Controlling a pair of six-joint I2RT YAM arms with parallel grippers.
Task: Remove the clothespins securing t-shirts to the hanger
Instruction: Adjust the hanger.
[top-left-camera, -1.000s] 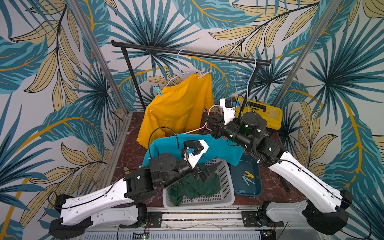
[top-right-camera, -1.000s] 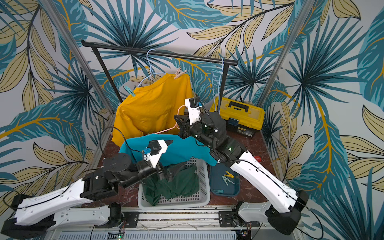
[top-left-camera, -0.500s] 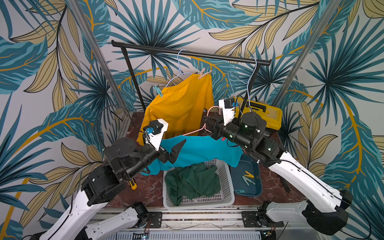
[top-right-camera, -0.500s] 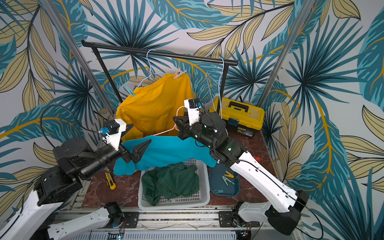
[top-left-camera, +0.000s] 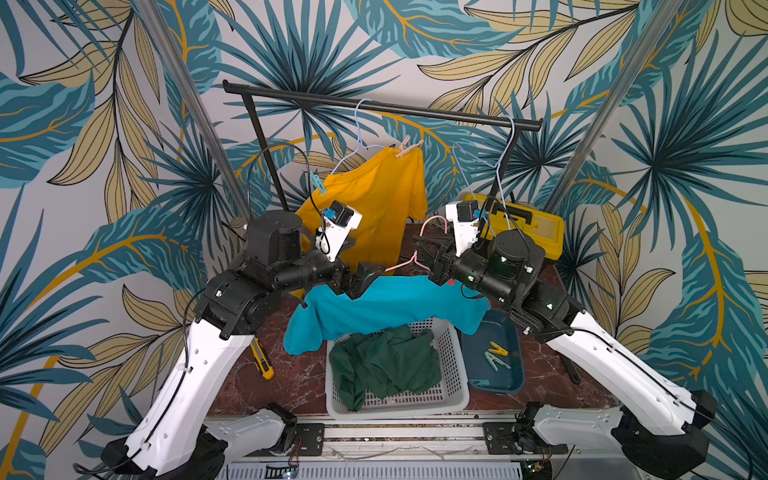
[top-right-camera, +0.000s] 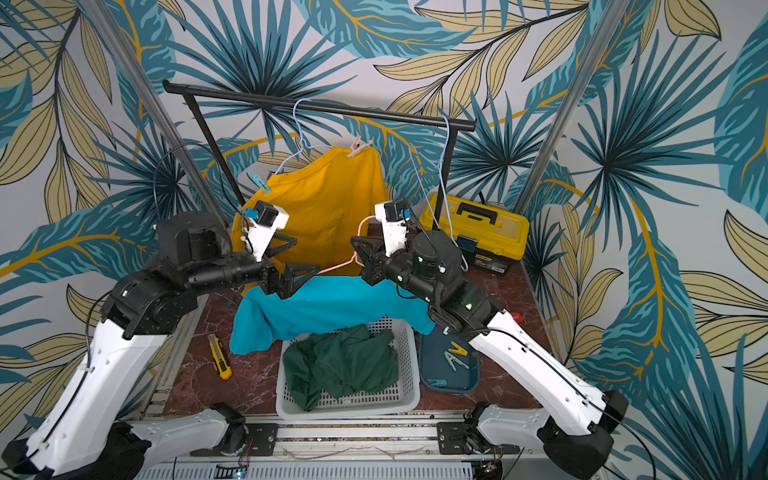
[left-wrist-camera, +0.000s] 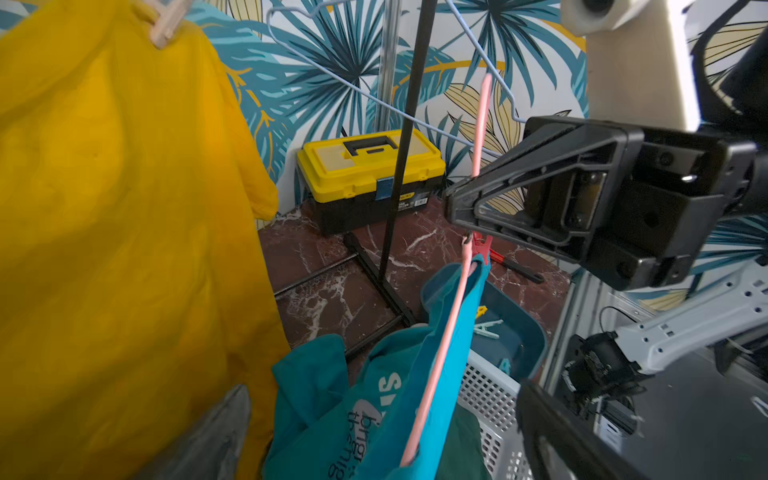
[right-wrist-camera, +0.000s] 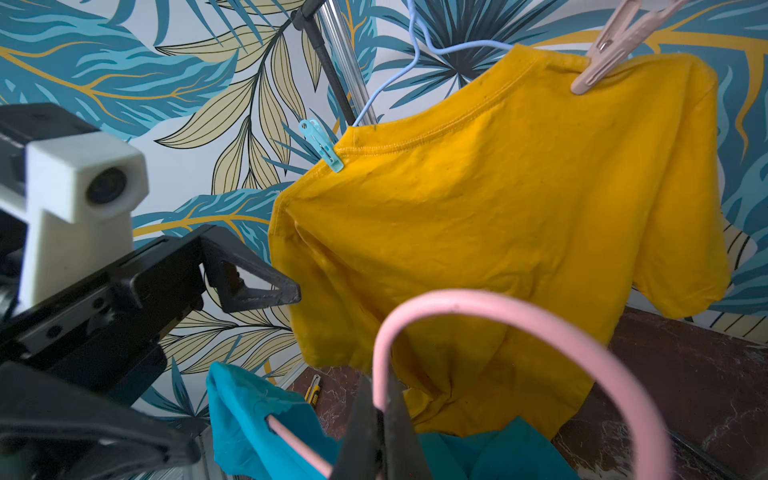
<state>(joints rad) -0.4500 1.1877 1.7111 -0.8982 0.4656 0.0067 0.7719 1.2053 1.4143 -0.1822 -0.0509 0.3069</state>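
Note:
A golden yellow t-shirt (top-left-camera: 374, 199) hangs on a light-blue hanger from the rack, pinned by a tan clothespin (top-left-camera: 407, 147) and a teal clothespin (top-left-camera: 318, 183). My right gripper (top-left-camera: 424, 253) is shut on the neck of a pink hanger (top-left-camera: 403, 264) that carries the turquoise t-shirt (top-left-camera: 395, 303). A red clothespin (left-wrist-camera: 482, 245) sits at that hanger's far end. My left gripper (top-left-camera: 370, 253) is open at the hanger's left shoulder; in the left wrist view the pink hanger (left-wrist-camera: 440, 357) runs between its jaws. The dark green t-shirt (top-left-camera: 386, 365) lies in the basket.
A white basket (top-left-camera: 453, 399) stands at the front middle. Beside it a dark blue tray (top-left-camera: 511, 382) holds loose clothespins (top-left-camera: 496, 353). A yellow toolbox (top-left-camera: 532, 224) sits at the back right. An empty light-blue hanger (top-left-camera: 505, 166) hangs on the black rail (top-left-camera: 374, 104). A yellow utility knife (top-left-camera: 262, 357) lies at the left.
My left arm has risen from over the green shirt in the basket, swung left and come up to the turquoise shirt's left shoulder, jaws open throughout. The right arm has held still.

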